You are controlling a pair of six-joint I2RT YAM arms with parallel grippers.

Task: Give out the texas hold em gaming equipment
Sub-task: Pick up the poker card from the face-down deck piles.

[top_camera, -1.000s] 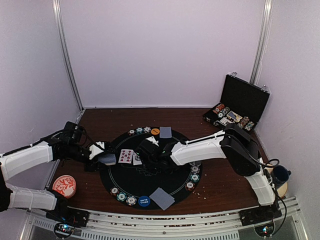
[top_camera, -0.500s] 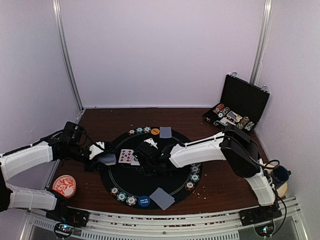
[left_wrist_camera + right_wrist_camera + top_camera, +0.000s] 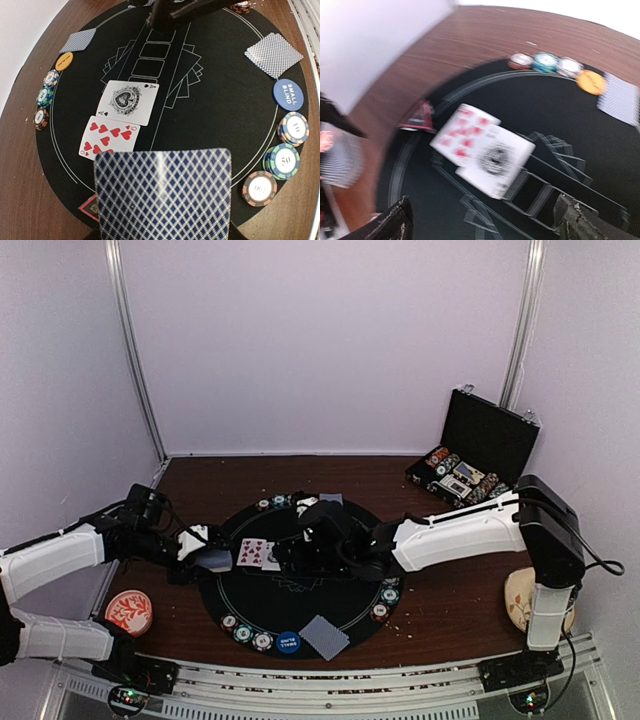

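While a blue-backed card deck (image 3: 163,192) is clamped in the left gripper (image 3: 208,558) at the black mat's (image 3: 300,602) left edge, the right gripper (image 3: 487,222) is held spread wide above 2 face-up cards (image 3: 127,101).

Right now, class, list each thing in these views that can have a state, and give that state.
Case: open.
Ace: face up.
Hearts card: face up.
Dealt card: face down.
Deck: face down, held.
Left gripper: shut on deck.
Right gripper: open, empty.
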